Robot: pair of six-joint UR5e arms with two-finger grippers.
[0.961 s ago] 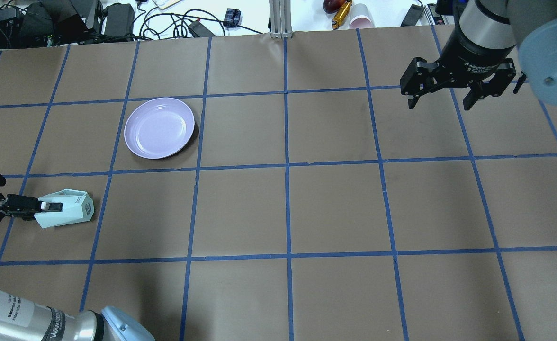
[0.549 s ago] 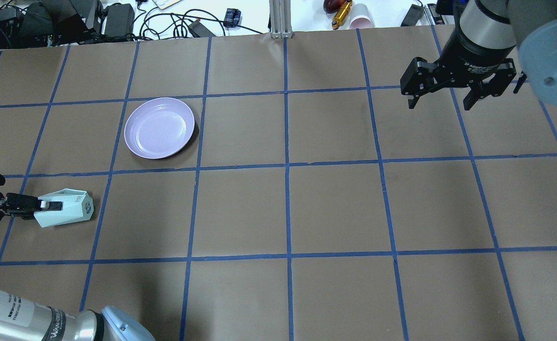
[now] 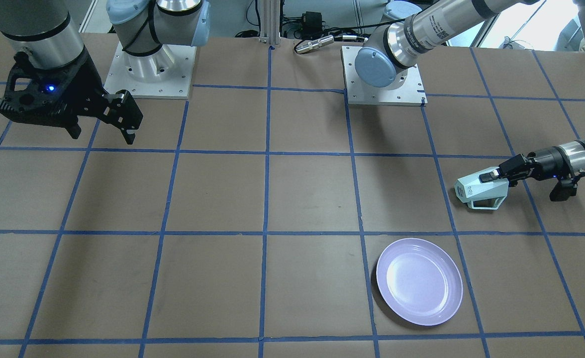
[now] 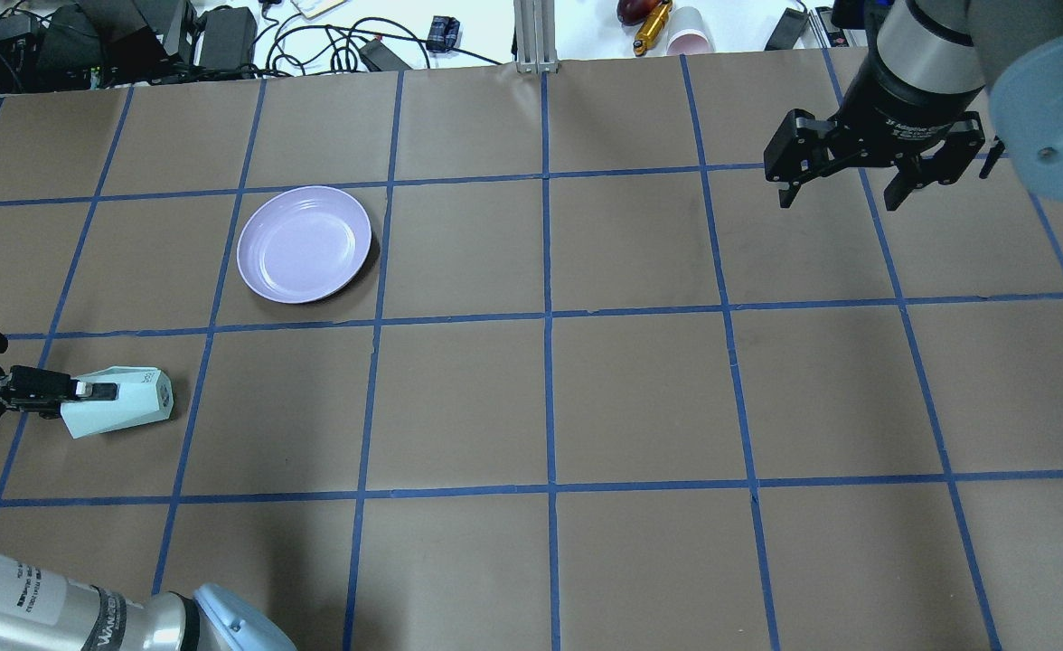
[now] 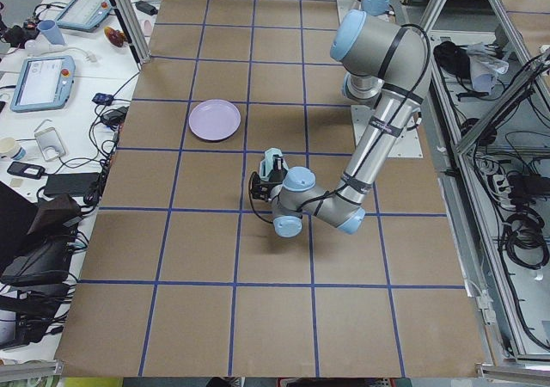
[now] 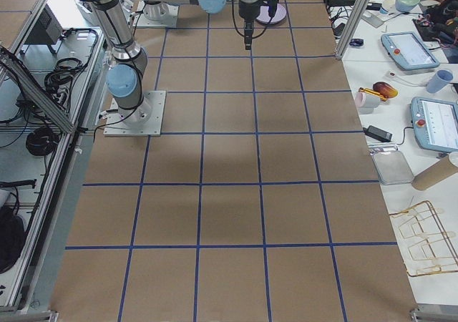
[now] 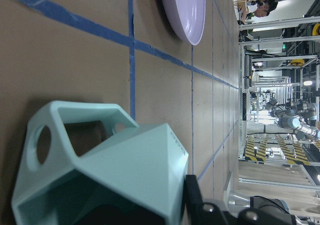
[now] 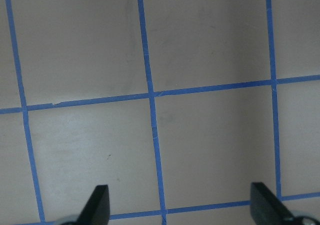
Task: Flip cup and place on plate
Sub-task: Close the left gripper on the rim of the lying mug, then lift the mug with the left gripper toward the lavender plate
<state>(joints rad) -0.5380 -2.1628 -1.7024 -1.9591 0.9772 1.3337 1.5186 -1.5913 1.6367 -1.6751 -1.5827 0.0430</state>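
The mint-green faceted cup (image 4: 120,411) lies on its side at the table's left edge, its base pointing toward the table's middle. My left gripper (image 4: 89,391) is shut on the cup's rim end and holds it level; I cannot tell whether the cup touches the table. In the front view the cup (image 3: 481,191) shows its handle on the lower side. It fills the lower left of the left wrist view (image 7: 100,175). The lavender plate (image 4: 304,244) sits apart, farther back and to the right of the cup. My right gripper (image 4: 843,185) is open and empty at the far right.
Blue tape lines grid the brown table cover (image 4: 550,398). Cables, chargers and a pink paper cup (image 4: 687,32) lie beyond the table's far edge. The plate also shows in the front view (image 3: 419,281) and in the left wrist view (image 7: 187,10).
The left gripper has rolled the cup a little about its long axis and shifted it slightly left and nearer. The right arm has not moved.
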